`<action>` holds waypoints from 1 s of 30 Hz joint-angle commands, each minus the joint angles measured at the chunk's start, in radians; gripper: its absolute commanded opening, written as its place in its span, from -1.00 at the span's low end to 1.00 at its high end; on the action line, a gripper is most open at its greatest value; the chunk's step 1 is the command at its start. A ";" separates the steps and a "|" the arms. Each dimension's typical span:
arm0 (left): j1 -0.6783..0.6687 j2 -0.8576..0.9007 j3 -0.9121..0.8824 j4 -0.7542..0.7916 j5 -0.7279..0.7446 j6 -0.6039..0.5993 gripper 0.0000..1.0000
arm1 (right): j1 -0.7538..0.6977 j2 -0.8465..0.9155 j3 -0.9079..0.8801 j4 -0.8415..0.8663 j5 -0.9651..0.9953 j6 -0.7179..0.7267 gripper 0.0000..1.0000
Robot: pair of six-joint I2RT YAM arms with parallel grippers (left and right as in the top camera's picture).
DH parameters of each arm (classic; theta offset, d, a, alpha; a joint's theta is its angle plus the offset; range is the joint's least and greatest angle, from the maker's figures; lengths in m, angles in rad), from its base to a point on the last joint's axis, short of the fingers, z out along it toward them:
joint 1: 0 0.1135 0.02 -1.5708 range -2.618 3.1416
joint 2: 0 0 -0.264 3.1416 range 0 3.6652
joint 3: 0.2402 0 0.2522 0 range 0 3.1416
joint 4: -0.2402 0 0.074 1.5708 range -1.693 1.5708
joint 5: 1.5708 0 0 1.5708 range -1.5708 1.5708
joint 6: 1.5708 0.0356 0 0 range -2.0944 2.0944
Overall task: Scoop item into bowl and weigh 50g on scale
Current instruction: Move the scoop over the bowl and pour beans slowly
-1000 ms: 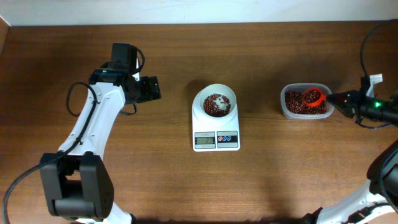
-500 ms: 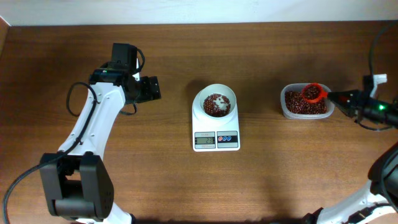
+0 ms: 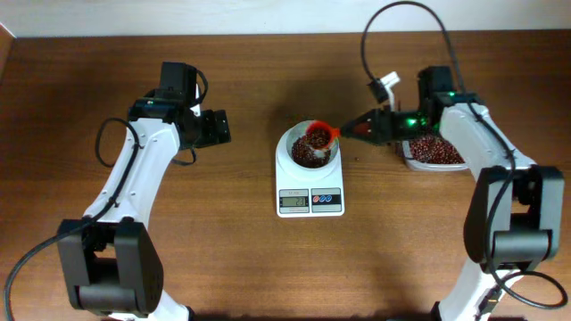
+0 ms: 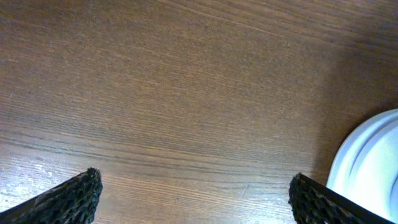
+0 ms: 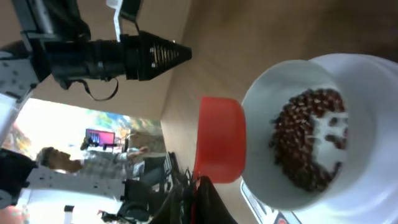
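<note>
At bench (image 3: 223, 259) centre, over the bowl (image 3: 287, 144) on the scale (image 3: 310, 201): right hand (image 3: 353, 131) pinches red scoop (image 3: 318, 135); beans (image 3: 306, 154) in bowl; left hand (image 3: 215, 127) spread, empty.

We log a white bowl (image 3: 287, 141) with dark red-brown beans (image 3: 306, 153) in it. Scale (image 3: 310, 182) white, display (image 3: 293, 201) grey, buttons (image 3: 326, 198) one red, two blue. Scoop (image 3: 318, 135) orange-red. Tub (image 3: 408, 159) clear, with the same red-brown inside. Table (image 3: 268, 267) mid-brown with streaky wood grain. Left arm (image 3: 134, 183) and right arm (image 3: 482, 143) white with black joints. Left gripper (image 4: 194, 190) fingers (image 4: 65, 199) black, mesh-patterned.
</note>
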 commanded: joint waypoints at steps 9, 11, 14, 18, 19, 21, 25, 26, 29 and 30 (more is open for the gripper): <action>0.005 0.005 0.002 0.001 -0.003 -0.003 0.98 | 0.018 -0.004 0.068 0.079 0.201 0.079 -0.92; 0.005 0.005 0.002 0.001 -0.003 -0.003 0.98 | 0.018 -0.029 0.122 0.002 0.276 0.078 -0.92; 0.005 0.005 0.002 0.001 -0.003 -0.003 0.98 | 0.048 -0.086 0.139 -0.045 0.441 0.077 -0.92; 0.005 0.005 0.002 0.001 -0.003 -0.002 0.98 | 0.137 -0.101 0.198 -0.069 0.613 0.073 -0.92; 0.005 0.005 0.002 0.001 -0.003 -0.003 0.98 | 0.151 -0.102 0.231 -0.105 0.659 0.068 -0.92; 0.005 0.005 0.002 0.001 -0.003 -0.003 0.98 | 0.185 -0.102 0.305 -0.198 0.776 0.051 -0.92; 0.005 0.005 0.002 0.001 -0.003 -0.003 0.98 | 0.222 -0.102 0.401 -0.292 0.842 0.029 -0.92; 0.005 0.005 0.002 0.001 -0.003 -0.003 0.98 | 0.222 -0.102 0.404 -0.293 0.842 0.029 -0.92; 0.005 0.005 0.002 0.001 -0.003 -0.003 0.98 | 0.222 -0.102 0.404 -0.301 0.834 0.029 -0.92; 0.005 0.005 0.002 0.001 -0.003 -0.003 0.98 | 0.222 -0.102 0.404 -0.305 0.814 0.029 -0.92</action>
